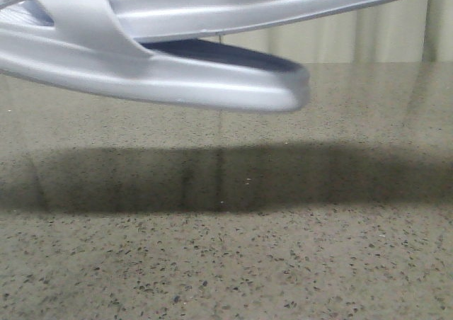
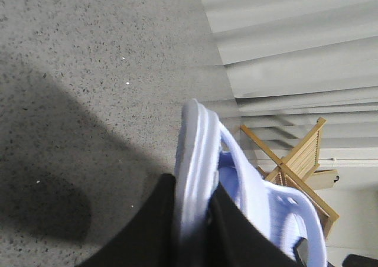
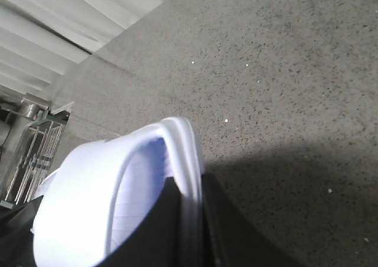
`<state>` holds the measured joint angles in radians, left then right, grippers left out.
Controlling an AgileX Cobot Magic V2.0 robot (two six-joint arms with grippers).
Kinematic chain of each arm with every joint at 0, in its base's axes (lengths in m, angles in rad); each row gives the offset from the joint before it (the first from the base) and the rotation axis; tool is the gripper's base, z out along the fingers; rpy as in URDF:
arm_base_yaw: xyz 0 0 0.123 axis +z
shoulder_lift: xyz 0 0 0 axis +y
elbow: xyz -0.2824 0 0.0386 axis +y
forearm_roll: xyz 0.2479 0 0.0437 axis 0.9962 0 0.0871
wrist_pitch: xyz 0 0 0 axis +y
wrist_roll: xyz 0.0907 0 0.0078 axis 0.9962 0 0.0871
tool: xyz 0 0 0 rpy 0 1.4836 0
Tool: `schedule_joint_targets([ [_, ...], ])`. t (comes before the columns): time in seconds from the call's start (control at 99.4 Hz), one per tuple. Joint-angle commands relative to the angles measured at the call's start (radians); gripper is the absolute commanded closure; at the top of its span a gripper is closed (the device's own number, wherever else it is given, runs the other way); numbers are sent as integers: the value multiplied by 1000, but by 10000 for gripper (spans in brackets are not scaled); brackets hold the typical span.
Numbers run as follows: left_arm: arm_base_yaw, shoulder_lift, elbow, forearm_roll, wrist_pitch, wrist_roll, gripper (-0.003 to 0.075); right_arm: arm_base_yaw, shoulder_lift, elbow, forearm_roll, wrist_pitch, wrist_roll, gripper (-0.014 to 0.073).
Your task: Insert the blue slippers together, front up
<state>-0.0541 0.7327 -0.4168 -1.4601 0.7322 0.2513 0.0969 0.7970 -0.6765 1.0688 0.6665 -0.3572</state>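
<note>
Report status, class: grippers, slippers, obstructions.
Left gripper shut on one blue slipper. Right gripper shut on the other slipper. Both slippers held above the table. No obstruction seen.

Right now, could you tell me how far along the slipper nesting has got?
Done: both slippers are off the table, one clamped in the left gripper, the other in the right gripper. In hand: the front view shows the slippers held close together in the air. Left: whether one is fully inserted cannot be told, and they have not been set down.
</note>
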Motion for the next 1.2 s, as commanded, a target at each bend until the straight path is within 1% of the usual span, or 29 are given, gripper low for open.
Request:
schedule_joint_targets([
  [0.0,-1,-5,-37,-121,77,17,704,-2,23,-35,119,35,-92,701],
  [0.151,-1,-5,-37,-184,115,39,704,-2,57,-35,199,53,-188,701],
  [0.372,-1,-5,-37,-270,159,41,704,-2,76,-35,276,73,-275,701],
  [0.503,-1,-5,-37,-325,186,67,704,-2,78,-35,328,102,-337,701],
  [0.775,-10,-5,-37,-364,234,75,704,-2,78,-35,358,149,-383,701],
  [0.825,-22,-5,-37,-380,245,95,704,-2,78,-35,360,158,-383,701],
  [1.187,-104,-5,-37,-401,277,93,704,-2,80,-35,403,252,-446,701],
])
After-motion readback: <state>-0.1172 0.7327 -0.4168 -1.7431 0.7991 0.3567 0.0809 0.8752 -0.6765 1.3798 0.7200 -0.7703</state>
